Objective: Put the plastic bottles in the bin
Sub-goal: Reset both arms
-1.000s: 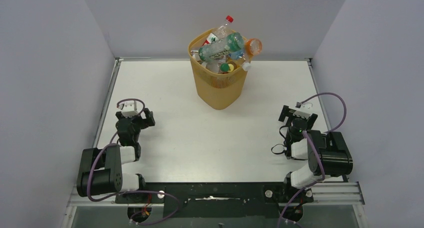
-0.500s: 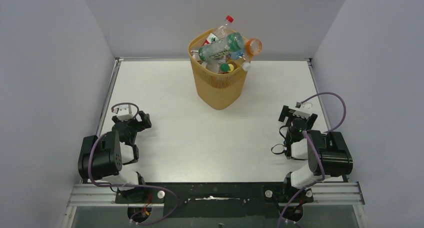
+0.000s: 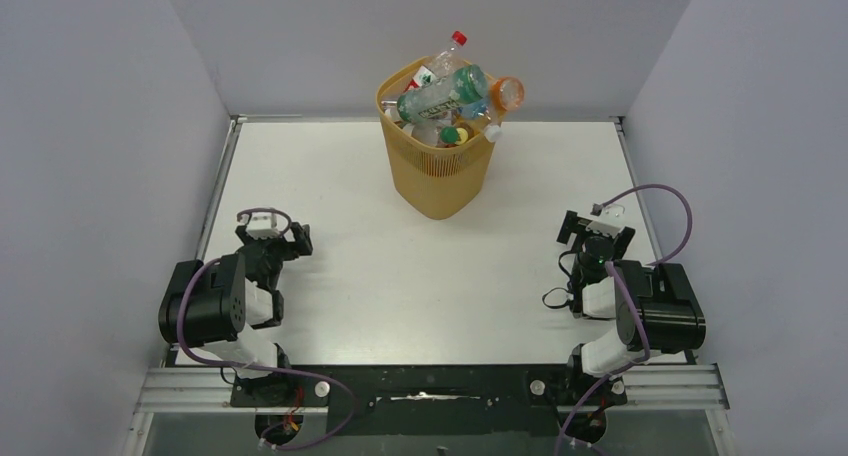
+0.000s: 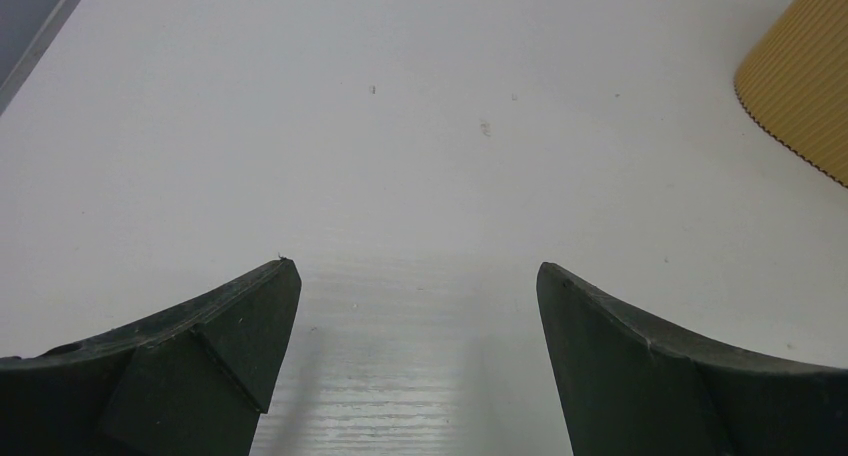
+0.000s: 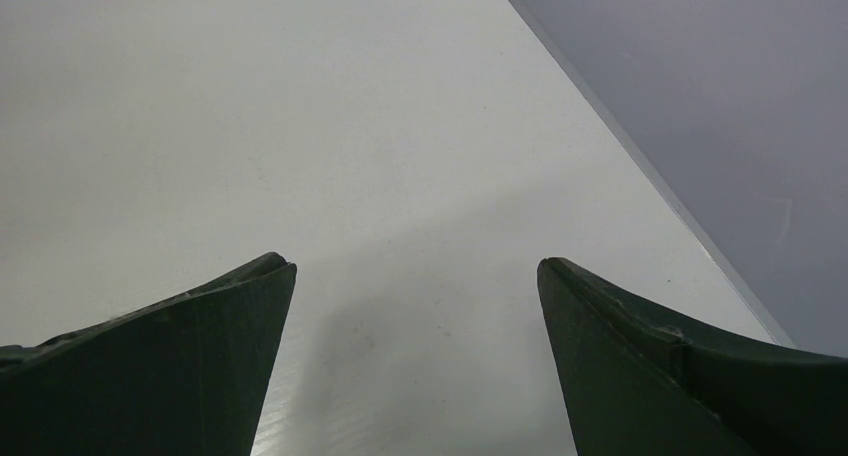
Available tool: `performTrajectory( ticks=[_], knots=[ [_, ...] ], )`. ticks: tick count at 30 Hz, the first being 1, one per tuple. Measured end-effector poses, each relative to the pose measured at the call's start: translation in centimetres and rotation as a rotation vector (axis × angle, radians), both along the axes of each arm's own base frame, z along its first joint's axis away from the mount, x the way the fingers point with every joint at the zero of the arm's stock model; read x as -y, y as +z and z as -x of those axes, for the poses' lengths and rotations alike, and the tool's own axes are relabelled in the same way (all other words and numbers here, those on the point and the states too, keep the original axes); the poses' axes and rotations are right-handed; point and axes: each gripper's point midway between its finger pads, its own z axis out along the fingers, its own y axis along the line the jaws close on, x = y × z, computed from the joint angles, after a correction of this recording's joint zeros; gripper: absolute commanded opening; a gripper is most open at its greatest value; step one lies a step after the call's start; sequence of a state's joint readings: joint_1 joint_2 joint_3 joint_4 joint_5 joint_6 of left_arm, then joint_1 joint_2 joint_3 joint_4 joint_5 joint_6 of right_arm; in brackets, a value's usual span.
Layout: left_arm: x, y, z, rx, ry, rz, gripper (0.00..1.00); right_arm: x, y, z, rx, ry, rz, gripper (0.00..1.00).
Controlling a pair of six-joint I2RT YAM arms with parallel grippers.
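Bright even light, soft shadows (wrist views slightly blurred)

Robot lab test cell, not a home or shop. Matte white tabletop (image 3: 400,276) is boxed in by plain grey panel walls (image 3: 100,126) on its left, far and right edges. Ribbed aluminium extrusion rail (image 3: 680,381) runs along the near edge. Black-and-white left arm (image 3: 215,306) and right arm (image 3: 640,316) are bolted there, trailing loose purple cables (image 3: 665,191).

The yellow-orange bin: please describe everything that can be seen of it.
The bin is a tall, translucent yellow-orange plastic basket with a rounded-square rim and finely ribbed, tapered sides. It stands upright on the white table, near the far edge. It is filled with plastic bottles, heaped above the rim.
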State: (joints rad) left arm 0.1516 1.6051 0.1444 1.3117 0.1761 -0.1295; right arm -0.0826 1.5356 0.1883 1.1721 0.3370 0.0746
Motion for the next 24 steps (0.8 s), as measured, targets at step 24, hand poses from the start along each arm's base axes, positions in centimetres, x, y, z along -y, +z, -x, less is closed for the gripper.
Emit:
performTrajectory(
  ticks=[24],
  knots=[
    [1.1, -0.4, -0.8, -0.028, -0.01, -0.074, 0.9, 0.0, 0.0, 0.0, 0.001, 0.0, 0.0, 0.98]
  ],
)
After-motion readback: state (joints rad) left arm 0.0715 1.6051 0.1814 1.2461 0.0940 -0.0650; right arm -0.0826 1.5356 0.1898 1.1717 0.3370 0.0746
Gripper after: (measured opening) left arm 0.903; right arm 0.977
